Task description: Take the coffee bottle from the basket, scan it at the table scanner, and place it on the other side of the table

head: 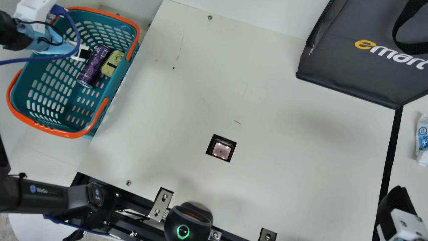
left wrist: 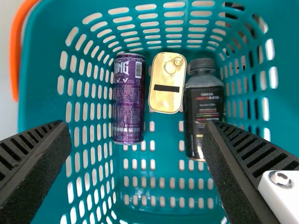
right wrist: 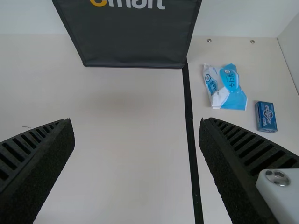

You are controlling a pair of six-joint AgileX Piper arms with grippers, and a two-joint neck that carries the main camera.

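Table scanner point(head: 221, 149) as landmark; items listed from left to right. To the scanner's left, toward the far side, stands the teal basket point(head: 124, 72) with orange handles. Left gripper point(head: 84, 53), well left of the scanner, over the basket; its ribbed fingers are spread wide and grip nothing. Within the basket, left of the scanner, lie a purple can point(head: 94, 66), a gold tin point(head: 112, 63) and the coffee bottle point(left wrist: 203, 109), dark with a black cap; the left wrist view shows the tin between can and bottle. Scanner: set in the table point(head: 284, 160), its window lit. Right of the scanner and farther back stands the dark grey bag point(head: 351, 67). Right gripper point(head: 398, 197), right of the scanner and toward the near side; fingers wide apart, holding nothing. Right of the scanner, beyond the black strip point(head: 391, 150), lie a white-and-blue packet point(head: 422, 140) and a small blue box point(right wrist: 266, 116).
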